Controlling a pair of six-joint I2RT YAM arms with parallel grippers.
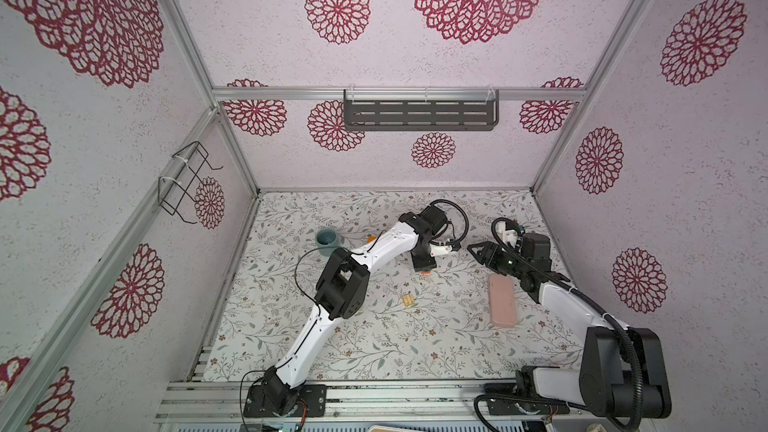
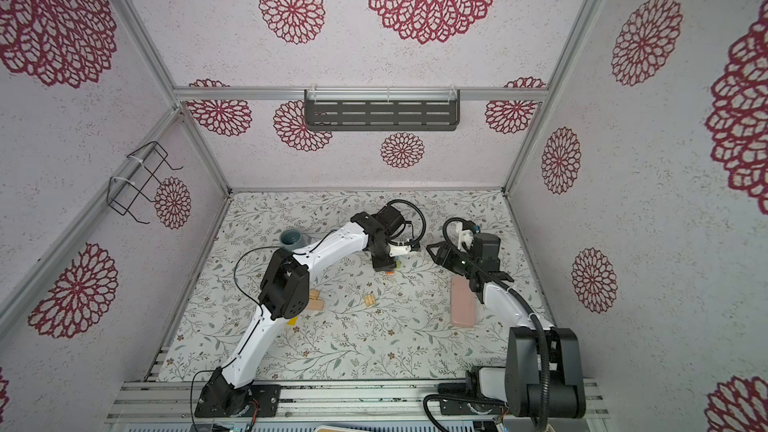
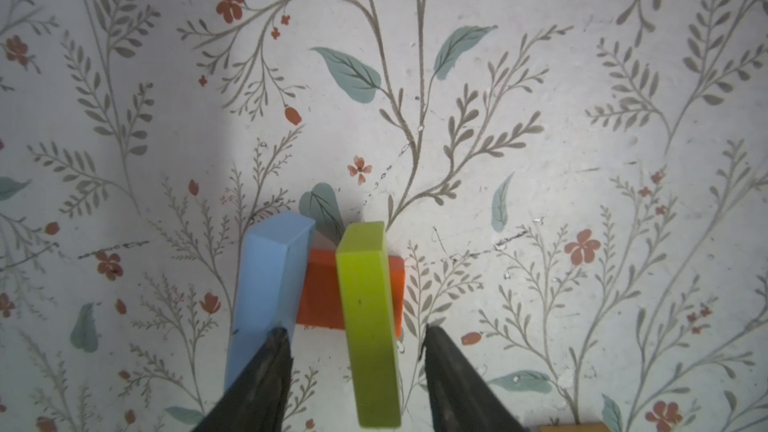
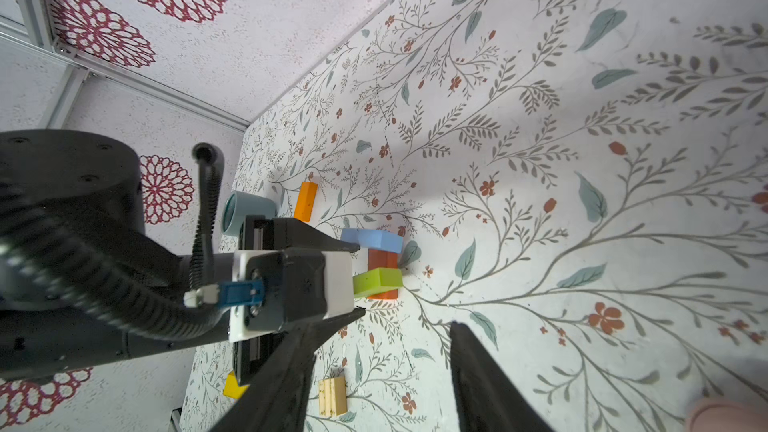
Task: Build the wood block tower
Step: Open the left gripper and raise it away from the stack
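Left claw: directly above the tower, fingers parted, gripping nothing, with a clear gap either side of the green block lying between them.
Tower: just 1 o'clock of mid-tabletop. Two layers: orange-red block beneath, light blue block and green laid parallel across it, long axes along the claw's reach.
Grooved plain-wood block: loose at 7 o'clock of the tower, probably nearer the left arm.
Right claw: near, at 3 o'clock of the tower, partly open, empty.

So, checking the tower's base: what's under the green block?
An orange block lies crosswise under the green block, also reaching under the light blue block. Whether another block supports its near end cannot be seen.
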